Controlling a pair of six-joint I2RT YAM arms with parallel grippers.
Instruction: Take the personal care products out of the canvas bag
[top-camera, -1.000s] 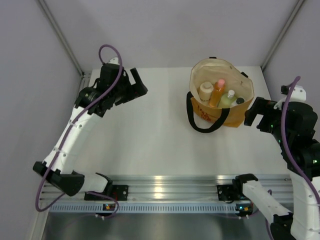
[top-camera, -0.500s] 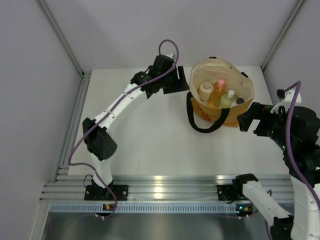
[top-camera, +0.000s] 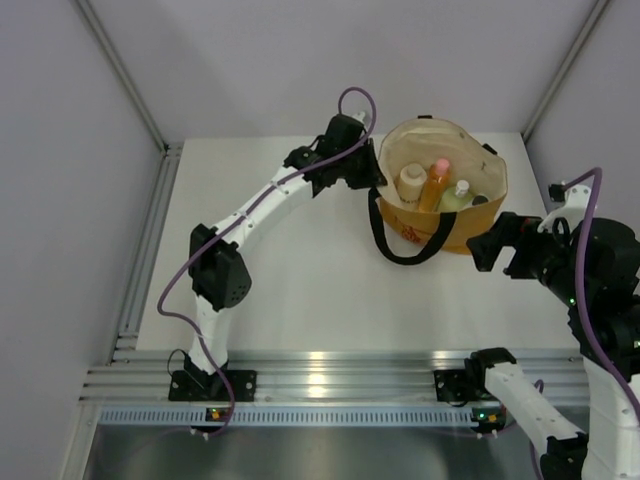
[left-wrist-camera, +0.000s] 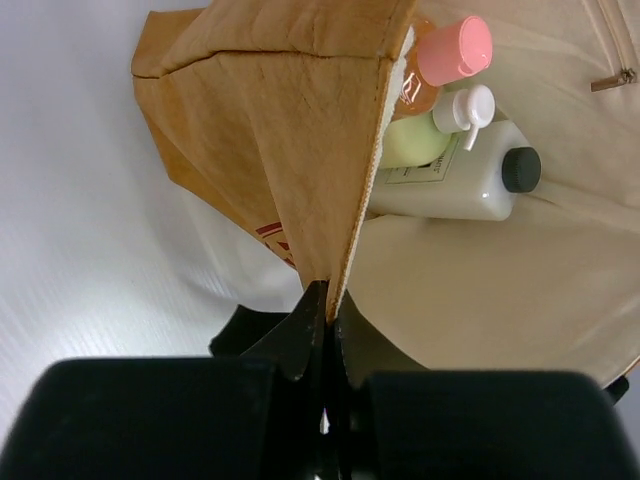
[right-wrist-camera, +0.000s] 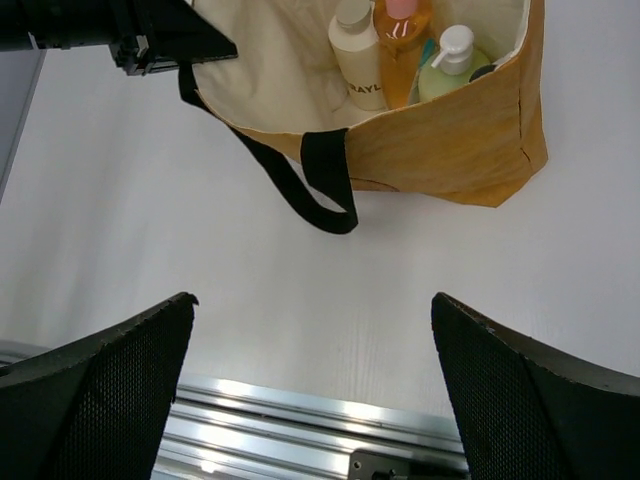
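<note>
Top external view, near edge: aluminium rail (top-camera: 320, 372) carrying both arm bases. White table (top-camera: 290, 270) beyond it.

Right gripper (top-camera: 490, 247) sits off the near right corner of the bag, apart from it. The right wrist view shows its two black fingers (right-wrist-camera: 110, 390) spread wide, nothing between them, bare table below.

Tan-mustard canvas bag (top-camera: 445, 235) with cream lining stands upright on the far right part of the table, mouth open. One black loop handle (top-camera: 405, 257) droops down its near side onto the table. Small red print (top-camera: 408, 228) on that same side.

All four products are inside the bag, clustered together:
- cream round container (top-camera: 411, 183), leftmost
- orange bottle with pink cap (top-camera: 436, 185), just beside it
- pale yellow-green bottle with white pump cap (top-camera: 458, 195), next along
- whitish squarish bottle with black cap (left-wrist-camera: 445, 190), toward the right wall; in the left wrist view it rests against the lining

Left gripper (top-camera: 372, 180) is at the bag's left rim. Left wrist view: its fingers are pressed together, pinching the edge of the canvas.
</note>
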